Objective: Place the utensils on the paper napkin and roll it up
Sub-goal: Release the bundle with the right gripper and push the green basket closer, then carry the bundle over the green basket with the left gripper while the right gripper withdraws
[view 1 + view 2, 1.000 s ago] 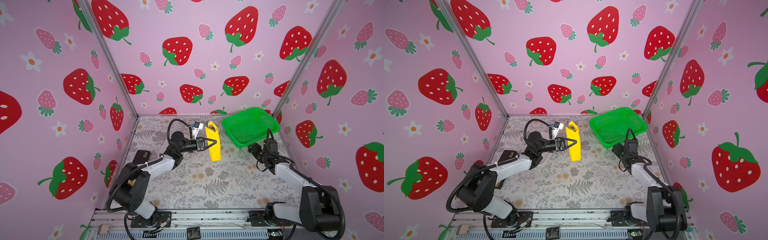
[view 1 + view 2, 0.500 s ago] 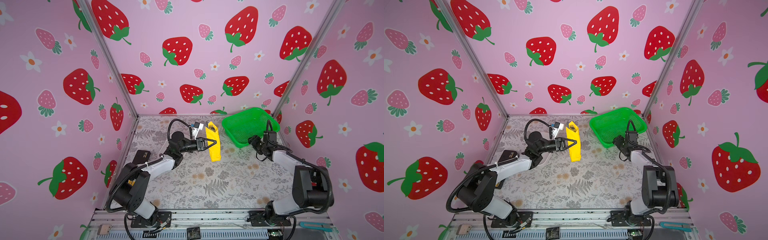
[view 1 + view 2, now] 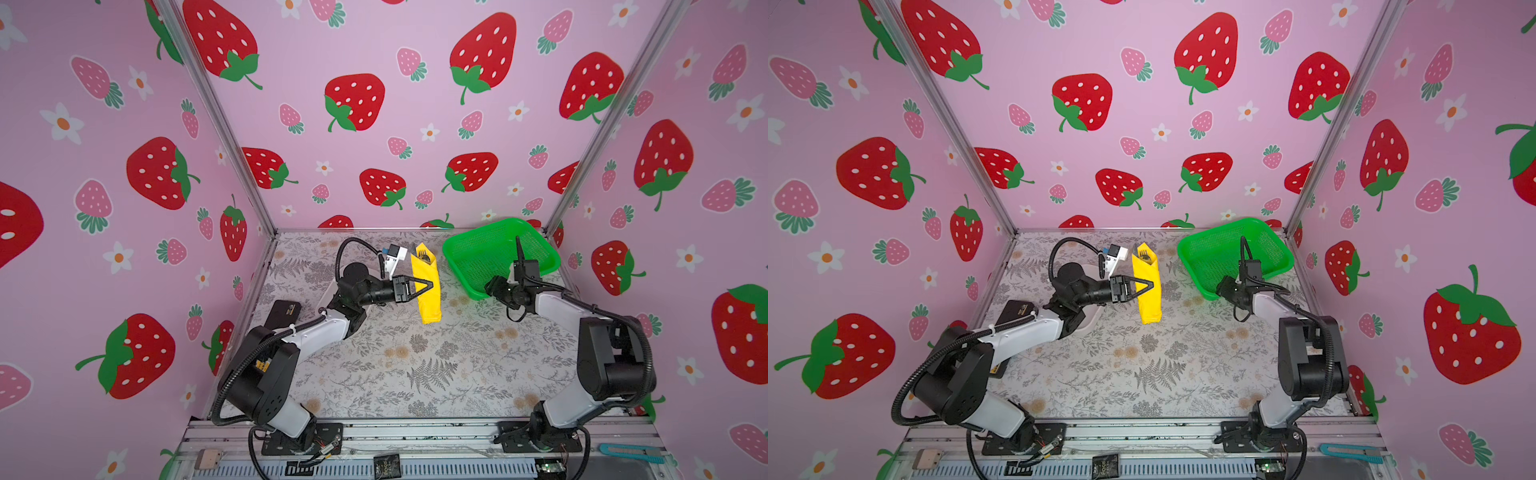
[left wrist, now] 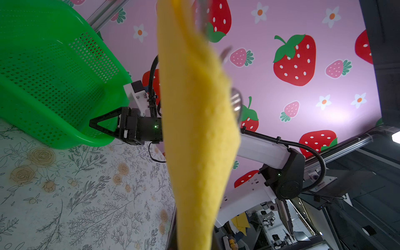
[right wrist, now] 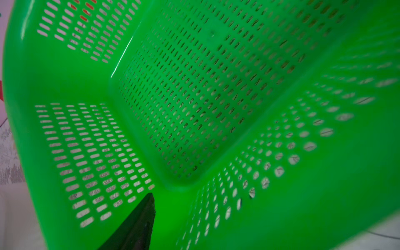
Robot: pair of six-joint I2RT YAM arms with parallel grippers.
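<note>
Yellow paper napkin point(image 3: 430, 307) is already a tight roll in both top views, with the dark ends of the utensils point(image 3: 424, 258) poking out of its top end; left gripper point(image 3: 428, 286) is clamped across it about mid-length, so the long axis runs up and down, crosswise to the fingers; the roll sits just left of the green basket point(image 3: 457, 270), with the right gripper point(image 3: 488, 286) at the basket's near corner; left wrist view: roll point(image 4: 199, 129) fills the centre, soft textured paper, shiny utensil heads point(image 4: 236, 101) peeking past its edge, basket tilted up beyond it with the right gripper point(image 4: 95, 125) on its rim; right wrist view: only mesh, one dark finger point(image 5: 138, 220) inside the basket wall; can't tell if those jaws actually pinch the rim; my read: rolling is done, the next move is rightward into the basket, and the left arm has the roll.
</note>
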